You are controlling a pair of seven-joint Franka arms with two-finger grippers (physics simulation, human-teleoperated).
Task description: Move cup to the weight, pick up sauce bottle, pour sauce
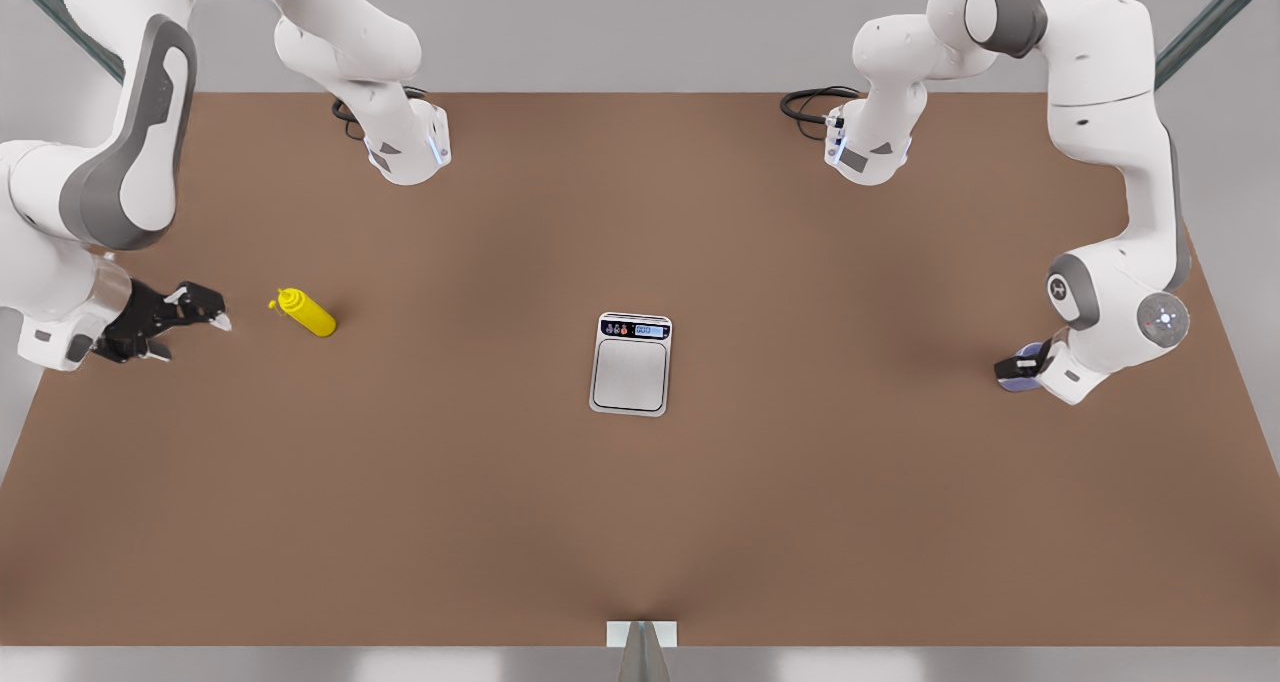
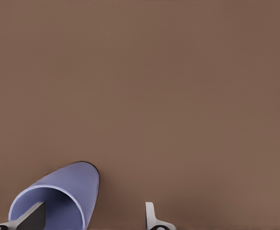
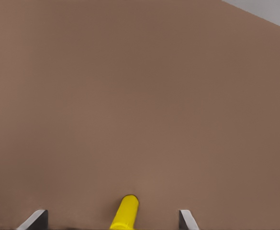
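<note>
Left gripper [image 2: 89, 218] sits at the cup [image 2: 58, 199] near the table's [image 1: 420, 482] right edge in the front view, fingers apart, one inside the empty cup for a rim grip. Right gripper [image 1: 195, 314] hangs spread beside the bottle [image 1: 308, 313] lying near the left edge; the scale [image 1: 631, 374] waits mid-table.

- The sauce bottle [image 3: 125, 212], bright yellow, lies on the brown bench [image 3: 140, 105]; one rounded end of it is seen, the rest being cut off at the picture's edge.
- The right claw [image 3: 112, 219] has its two fingertips [image 3: 35, 219] spread wide apart, one on each side of the bottle.
- Neither tip touches the bottle; bare bench shows in the gap on both sides.
- Past the bench's far edge lies a pale grey strip [image 3: 269, 12].
</note>
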